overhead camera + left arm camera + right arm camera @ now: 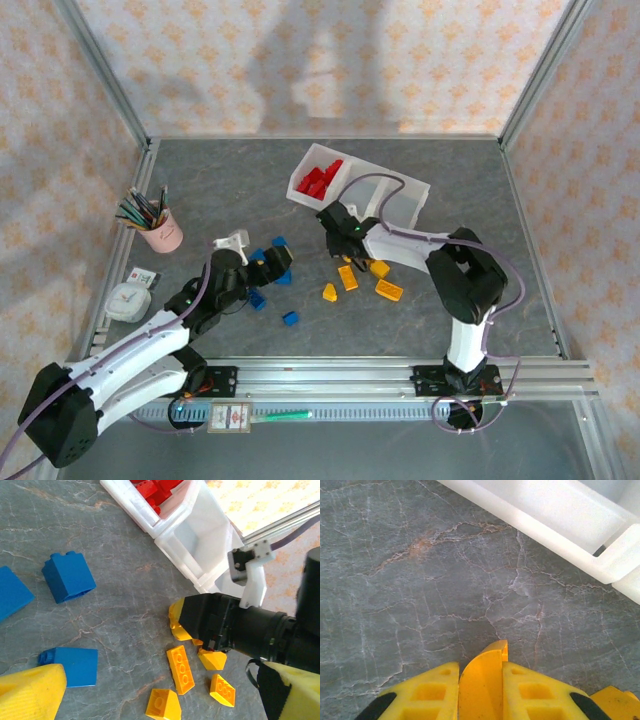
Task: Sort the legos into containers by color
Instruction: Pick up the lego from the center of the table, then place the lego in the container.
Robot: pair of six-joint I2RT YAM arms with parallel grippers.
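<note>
- The right fingers (420,700) are closed on one yellow-orange brick (487,675). It is a wedge clamped edge-on, thin end pointing to 12 o'clock in the right wrist view. I cannot tell whether it is off the counter (420,580).
- Governing bearing: the tray (555,515) lies at 1 o'clock from the held brick in that view — near, not touching, bare counter between.
- Tray axis: seen from overhead, it runs from 10 o'clock to 4 o'clock.
  - The 10 o'clock compartment holds the red legos (320,180).
  - The middle compartment (368,192) looks bare.
  - The 4 o'clock one has a cable (380,178) crossing over it, but looks bare too.
- Judgement: the carry is short, up over the near wall toward 1 o'clock and into a compartment without red. The main risk I see is clipping that wall on the way.
- The left fingers (30,695) are spread wide and hold nothing. A blue brick (70,666) lies just beside one of them, at 8 o'clock in the left wrist view.
- The loose yellow-orange bricks (180,669) lie at 5 o'clock from the right fingers overhead.
- Nearness: the right arm is nearer the loose yellow-orange bricks and the tray — the left arm is nearer the blue group (258,298).
</note>
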